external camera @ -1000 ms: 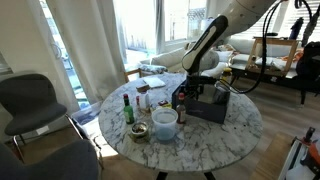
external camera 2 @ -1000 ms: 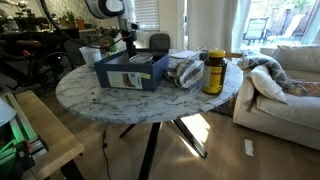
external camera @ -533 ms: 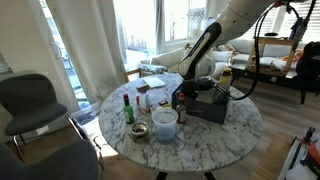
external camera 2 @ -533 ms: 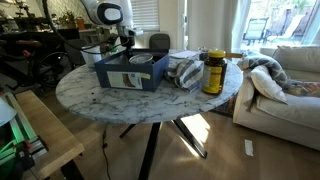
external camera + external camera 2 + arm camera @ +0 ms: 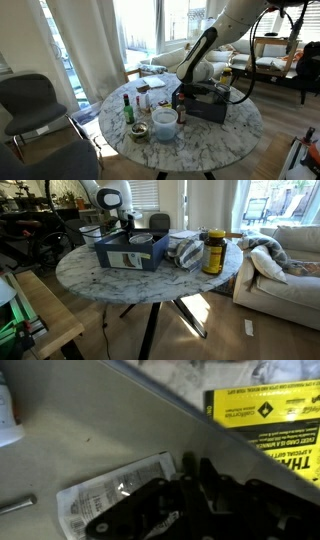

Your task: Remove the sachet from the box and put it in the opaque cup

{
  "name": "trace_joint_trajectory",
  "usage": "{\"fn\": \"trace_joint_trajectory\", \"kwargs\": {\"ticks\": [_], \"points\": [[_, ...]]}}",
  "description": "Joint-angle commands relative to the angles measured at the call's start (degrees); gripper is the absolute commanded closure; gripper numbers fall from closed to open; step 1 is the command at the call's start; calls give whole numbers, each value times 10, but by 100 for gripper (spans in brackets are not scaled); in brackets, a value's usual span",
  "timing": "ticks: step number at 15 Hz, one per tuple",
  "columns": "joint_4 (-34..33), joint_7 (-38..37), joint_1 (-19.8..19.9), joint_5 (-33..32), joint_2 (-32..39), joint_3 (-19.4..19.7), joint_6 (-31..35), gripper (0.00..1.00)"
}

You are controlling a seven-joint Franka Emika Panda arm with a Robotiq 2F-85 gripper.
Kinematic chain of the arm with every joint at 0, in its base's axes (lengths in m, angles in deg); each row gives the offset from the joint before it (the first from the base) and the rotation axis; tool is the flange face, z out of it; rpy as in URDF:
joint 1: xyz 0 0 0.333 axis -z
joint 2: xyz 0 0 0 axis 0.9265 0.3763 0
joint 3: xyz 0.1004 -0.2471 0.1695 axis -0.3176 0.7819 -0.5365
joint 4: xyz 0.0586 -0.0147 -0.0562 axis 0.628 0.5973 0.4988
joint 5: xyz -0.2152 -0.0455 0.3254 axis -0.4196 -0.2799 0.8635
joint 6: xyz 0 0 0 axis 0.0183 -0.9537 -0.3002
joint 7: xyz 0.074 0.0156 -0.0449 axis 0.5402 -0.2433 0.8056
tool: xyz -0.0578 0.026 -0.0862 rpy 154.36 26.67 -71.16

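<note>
My gripper (image 5: 190,94) low over box (image 5: 210,108), at its rim. Jaws: dark blur in wrist view, cannot tell if apart or together. Sachet (image 5: 262,415), pale, flat on box floor, just beside my fingers (image 5: 205,495). Opaque cup (image 5: 165,121) outside box, near it.

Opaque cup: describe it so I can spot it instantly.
On the round marble table, find the dark box. The opaque cup stands just beside it. It is wide and pale, unlike the low clear glass bowl and green bottle nearby.
</note>
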Motion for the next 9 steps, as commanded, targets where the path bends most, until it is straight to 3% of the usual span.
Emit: {"fn": "trace_joint_trajectory", "kwargs": {"ticks": [1,6,7,9], "points": [[-2,-3,-2,14,8,1,9,51],[-4,5,6,23,3,-2,4,17],[-3,7,8,25,1,-3,3,22],[-4,6,8,28,2,-3,7,41]]}}
